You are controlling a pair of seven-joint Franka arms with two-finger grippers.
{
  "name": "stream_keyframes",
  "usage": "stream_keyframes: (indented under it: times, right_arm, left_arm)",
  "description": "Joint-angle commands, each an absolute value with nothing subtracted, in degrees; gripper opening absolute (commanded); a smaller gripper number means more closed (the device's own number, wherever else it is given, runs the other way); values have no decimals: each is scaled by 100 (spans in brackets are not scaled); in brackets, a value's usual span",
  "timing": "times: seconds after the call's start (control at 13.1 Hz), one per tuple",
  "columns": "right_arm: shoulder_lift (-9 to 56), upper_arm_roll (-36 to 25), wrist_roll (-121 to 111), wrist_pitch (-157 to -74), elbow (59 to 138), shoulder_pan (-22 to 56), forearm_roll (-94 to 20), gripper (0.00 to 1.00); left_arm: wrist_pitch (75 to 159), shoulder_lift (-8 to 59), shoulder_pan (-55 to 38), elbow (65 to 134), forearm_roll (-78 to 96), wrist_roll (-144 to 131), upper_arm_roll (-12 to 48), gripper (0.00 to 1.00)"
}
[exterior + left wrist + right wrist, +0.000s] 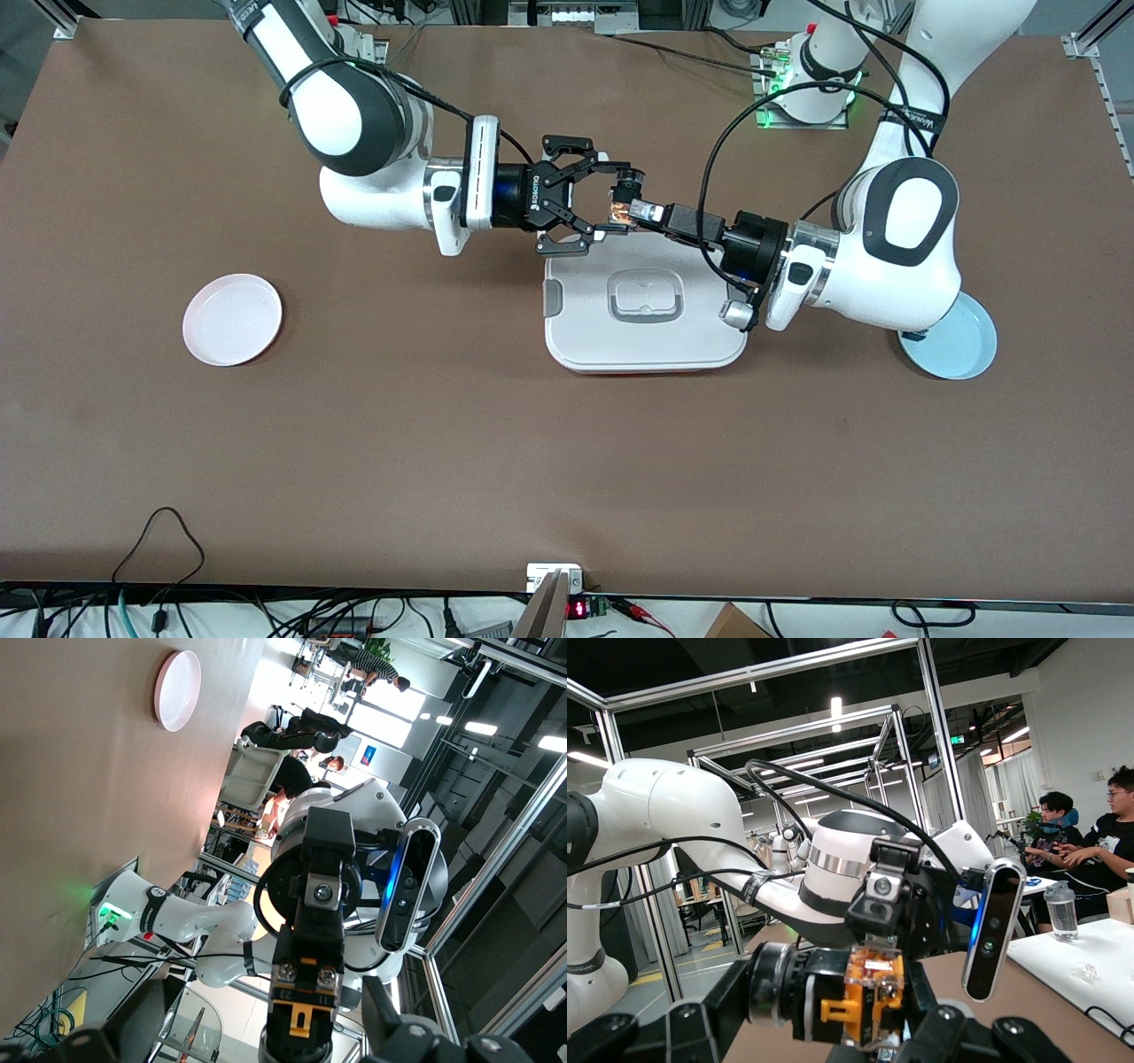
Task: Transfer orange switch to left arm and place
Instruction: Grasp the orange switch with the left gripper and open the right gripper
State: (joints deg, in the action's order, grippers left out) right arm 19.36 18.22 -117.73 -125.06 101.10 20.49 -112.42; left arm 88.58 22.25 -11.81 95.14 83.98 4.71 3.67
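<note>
A brown surface [443, 443] is carrying three things: a white box [647, 341] sitting near its centre, a pink plate [232, 319] lying at nine o'clock, and a blue plate [961, 350] lying at three o'clock.

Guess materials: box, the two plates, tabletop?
Box: looks like white moulded plastic, smooth satin sheen, with grey latches and a grey-rimmed handle recess. Pink plate and blue plate: probably glossy plastic or melamine, going by their even colour and soft highlights; ceramic can't be ruled out. Table: matte brown surface, no glare, possibly a mat or laminate.
</note>
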Motion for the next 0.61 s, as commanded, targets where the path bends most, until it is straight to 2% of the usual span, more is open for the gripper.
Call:
stream_keyframes:
  times: [0.0, 0.08, 0.15, 0.23, 0.31, 0.53]
  right_arm:
    - [2021, 1837, -11900, -12586, 9976, 2092, -11373, 0]
    - [2021, 1837, -11900, -12586, 9976, 2092, -11373, 0]
    - [2021, 1837, -11900, -12586, 9976, 2092, -11373, 0]
    - [2030, 1837, -11900, -12586, 9976, 2092, -11373, 0]
    - [2030, 1837, -11900, -12586, 9976, 2092, -11373, 0]
    - [2030, 1837, -11900, -12586, 9976, 2092, -11364, 0]
  left_arm:
    - [8780, 2040, -1169, 9781, 8429, 675, 352, 100]
    - [8789, 2039, -1169, 9791, 8411, 799, 352, 97]
    - [8789, 2030, -1152, 9791, 8411, 791, 352, 90]
    - [8780, 2030, -1143, 9791, 8411, 791, 352, 70]
    - [8772, 2030, -1143, 9756, 8420, 687, 352, 42]
    - [8754, 2039, -1221, 9729, 8420, 606, 360, 47]
